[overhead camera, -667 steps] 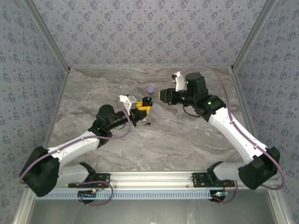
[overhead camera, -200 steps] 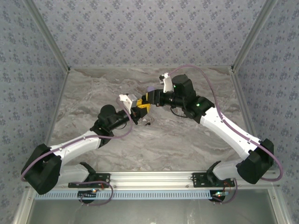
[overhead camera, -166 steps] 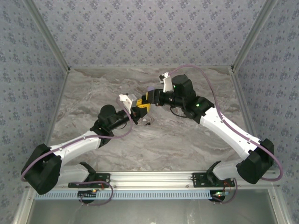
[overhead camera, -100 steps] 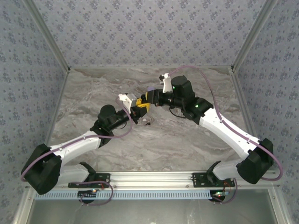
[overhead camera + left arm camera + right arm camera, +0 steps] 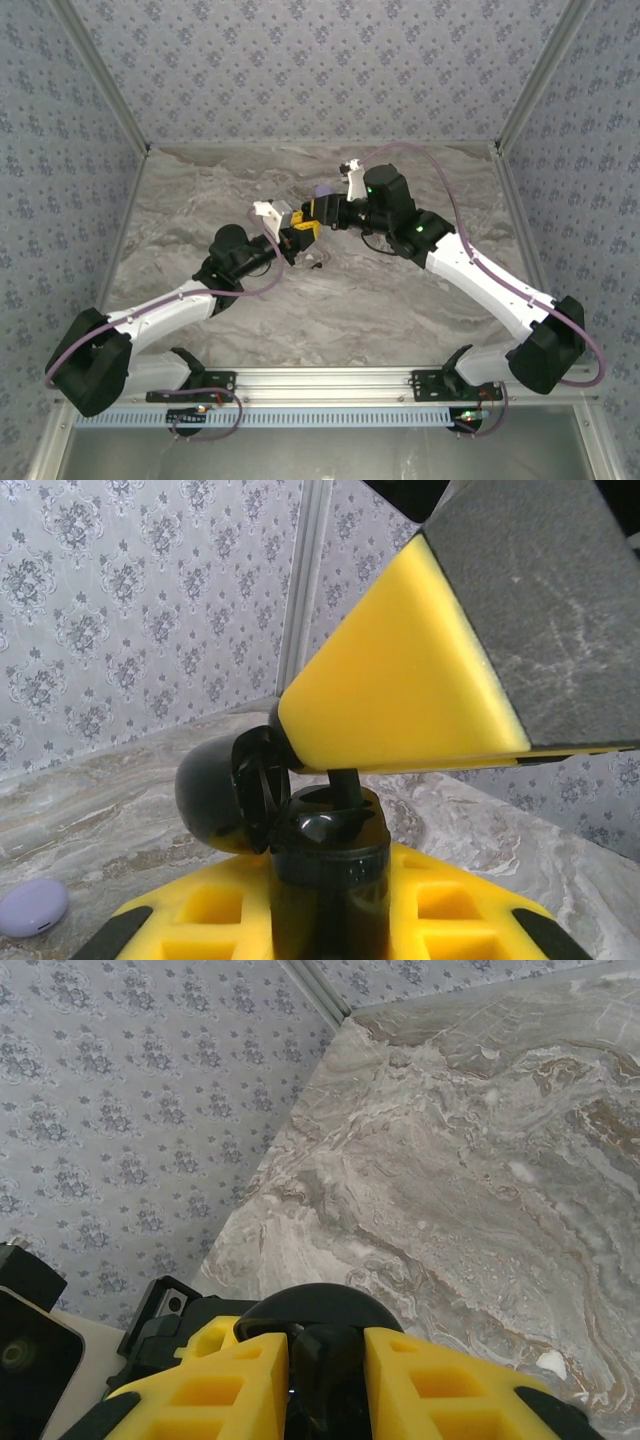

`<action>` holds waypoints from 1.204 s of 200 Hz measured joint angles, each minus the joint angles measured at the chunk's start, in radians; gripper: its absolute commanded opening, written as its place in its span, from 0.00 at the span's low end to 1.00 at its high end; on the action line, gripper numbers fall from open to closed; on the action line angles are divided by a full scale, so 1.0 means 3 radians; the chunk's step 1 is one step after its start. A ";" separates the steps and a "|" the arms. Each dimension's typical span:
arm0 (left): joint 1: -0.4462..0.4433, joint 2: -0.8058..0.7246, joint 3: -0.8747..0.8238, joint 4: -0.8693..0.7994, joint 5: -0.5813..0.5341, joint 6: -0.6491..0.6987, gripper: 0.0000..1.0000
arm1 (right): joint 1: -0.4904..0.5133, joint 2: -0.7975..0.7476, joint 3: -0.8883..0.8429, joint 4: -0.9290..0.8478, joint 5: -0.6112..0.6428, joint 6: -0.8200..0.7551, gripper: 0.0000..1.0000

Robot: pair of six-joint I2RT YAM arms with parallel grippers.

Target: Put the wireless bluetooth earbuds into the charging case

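My left gripper [image 5: 298, 234] clamps the charging case [image 5: 325, 875] upright, lid open. My right gripper [image 5: 327, 1360] hangs just above, pinching a dark piece [image 5: 345, 783] whose long axis points down into the case's mouth. Whether it's an earbud, I cannot tell.

Work surface: one flat table [image 5: 400, 300] with a grey marble pattern, pale veins and brownish streaks running across it. Patterned walls close it in at the back and on both sides, with a metal rail along the near edge.

Lying directly on it:
- A lilac disc [image 5: 323, 189] towards the back, near the middle, partly covered from above. In the left wrist view I see it [image 5: 32, 908] lying flat on the marble.
- A small object [image 5: 318, 262] near the centre, pale with a dark edge, too small for me to identify.

Right wrist view: two whitish flecks on the surface; I cannot tell whether they are objects or veining.
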 measured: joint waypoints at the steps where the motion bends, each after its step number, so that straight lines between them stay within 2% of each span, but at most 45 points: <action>1: 0.0000 0.0000 0.0000 0.0000 -0.0001 0.0001 0.22 | 0.0000 0.0000 0.0000 -0.0004 0.0001 0.0000 0.28; 62: 0.0000 0.0000 0.0000 -0.0005 0.0000 0.0001 0.21 | 0.0018 -0.0013 0.0000 -0.0053 0.0056 -0.0003 0.35; 102: 0.0000 0.0000 0.0000 0.0000 0.0001 0.0004 0.21 | 0.0024 -0.0038 0.0001 -0.0167 0.0141 -0.0036 0.44; 241: 0.0000 0.0000 0.0000 0.0001 0.0020 0.0014 0.21 | 0.0065 0.0036 0.0338 -0.0671 0.0430 -0.0167 0.49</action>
